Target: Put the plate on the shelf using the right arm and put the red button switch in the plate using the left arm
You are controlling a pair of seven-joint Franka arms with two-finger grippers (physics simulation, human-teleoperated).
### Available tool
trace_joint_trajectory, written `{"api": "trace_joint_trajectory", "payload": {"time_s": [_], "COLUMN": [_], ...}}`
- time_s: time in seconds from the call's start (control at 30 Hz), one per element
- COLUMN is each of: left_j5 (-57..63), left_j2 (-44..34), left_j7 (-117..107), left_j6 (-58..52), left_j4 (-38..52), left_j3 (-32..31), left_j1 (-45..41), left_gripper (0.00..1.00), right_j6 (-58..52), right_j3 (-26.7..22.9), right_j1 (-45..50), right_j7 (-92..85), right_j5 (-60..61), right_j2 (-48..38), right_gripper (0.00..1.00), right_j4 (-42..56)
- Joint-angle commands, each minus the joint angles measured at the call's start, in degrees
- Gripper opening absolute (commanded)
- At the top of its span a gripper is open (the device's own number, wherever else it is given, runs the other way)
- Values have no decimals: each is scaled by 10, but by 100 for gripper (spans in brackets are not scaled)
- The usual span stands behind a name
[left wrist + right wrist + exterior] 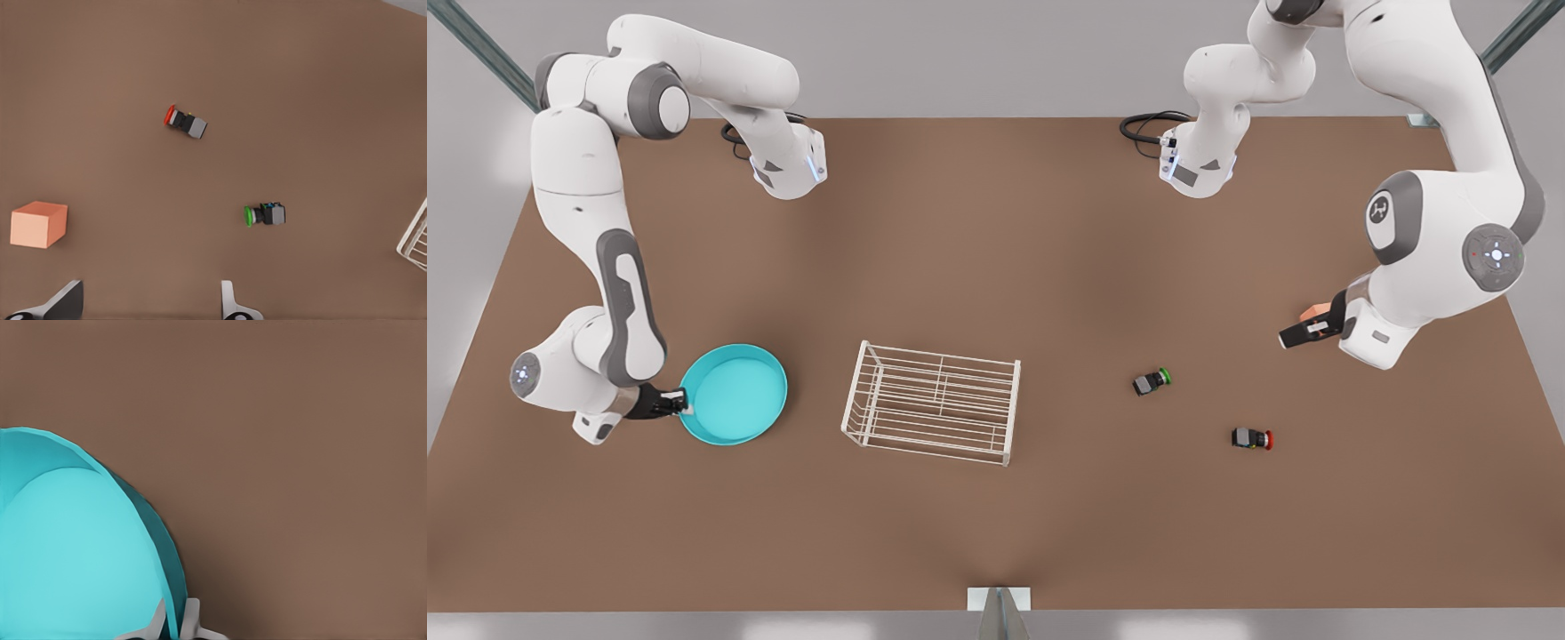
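The turquoise plate [734, 394] is at the front view's left, beside the white wire shelf [932, 402]. My right gripper [679, 404] is shut on the plate's rim [170, 587], one finger [159, 619] inside it and one outside. The red button switch [1252, 438] lies on its side on the table at the front view's right. My left gripper [1303, 331] hovers open above the table, apart from the red button switch [185, 122], with nothing between its fingers [230, 300].
A like switch with a green cap [1152, 380] lies between the shelf and the red one. An orange cube [1313, 312] sits right by the left gripper. A corner of the shelf [417, 237] shows in the left wrist view.
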Motion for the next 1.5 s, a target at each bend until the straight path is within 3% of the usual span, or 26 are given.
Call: {"api": "trace_joint_trajectory", "payload": {"time_s": [0.0, 0.3, 0.43, 0.73, 0.8, 0.9, 0.93, 1.0, 1.2, 1.37, 1.47], "left_j5": [1, 2, -4, -26, 9, 18, 20, 40, 90, 85, 95], "left_j2": [0, 1, -2, 6, 57, 78, 137, 169, 212, 245, 268], "left_j7": [-55, -88, -380, -669, -836, -917, -915, -905, -889, -887, -779], "left_j6": [0, -1, -10, 0, 67, 110, 125, 129, 191, 366, 386], "left_j4": [0, 0, 0, -3, -5, 1, 65, 80, 73, 6, 10], "left_j3": [-1, -2, -20, -29, -29, -29, -29, -29, -31, -32, -31], "left_j1": [-2, -2, -5, 2, -1, 3, 2, 3, -25, -25, -27], "left_gripper": [100, 100, 100, 100, 100, 100, 100, 100, 100, 100, 100], "right_j6": [-23, -97, -146, -256, -265, -265, -265, -264, -232, -168, -143], "right_j3": [0, 6, 11, 68, 72, 73, 72, 72, 71, 71, 71], "right_j1": [0, 1, 3, 20, 42, 79, 90, 112, 177, 220, 240], "right_j7": [-12, -12, -7, 125, 157, 206, 230, 266, 370, 427, 455], "right_j5": [-3, 15, 44, 55, 54, 57, 57, 57, 67, 67, 67], "right_j2": [-5, -71, -99, -143, -151, -153, -153, -151, -111, -68, -43], "right_gripper": [21, 21, 21, 21, 21, 21, 22, 22, 22, 22, 22], "right_j4": [5, 11, 21, 60, 60, 68, 75, 87, 137, 168, 187]}}
